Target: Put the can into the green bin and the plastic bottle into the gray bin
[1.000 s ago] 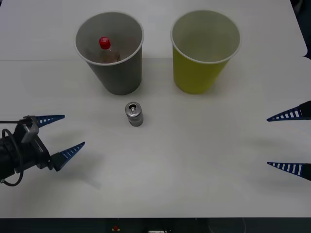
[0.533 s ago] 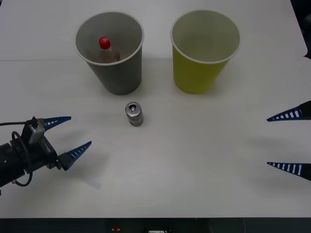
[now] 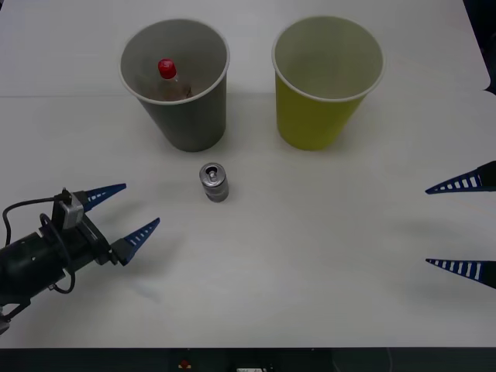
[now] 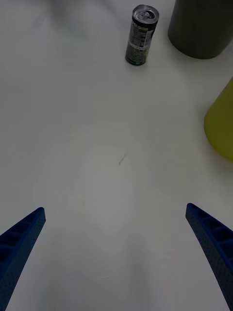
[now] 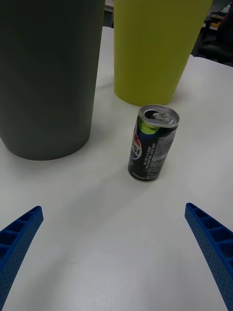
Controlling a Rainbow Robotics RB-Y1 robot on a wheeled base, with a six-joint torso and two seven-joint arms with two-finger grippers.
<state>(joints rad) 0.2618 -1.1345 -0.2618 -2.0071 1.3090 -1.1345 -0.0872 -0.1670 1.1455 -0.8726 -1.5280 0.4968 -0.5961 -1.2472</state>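
Can (image 3: 214, 182) stood upright on the white desk (image 3: 310, 256), silver pull-tab top, dark printed side, just in front of the gray bin (image 3: 180, 85) and near the green bin (image 3: 325, 81). Inside the gray bin the plastic bottle (image 3: 169, 77) showed its red cap. From the left, the left pincer (image 3: 124, 211) had crept closer to the can than a second ago, its blue fingers spread apart. The right pincer (image 3: 463, 226) waited at the desk's right edge, fingers wide apart, unmoved.
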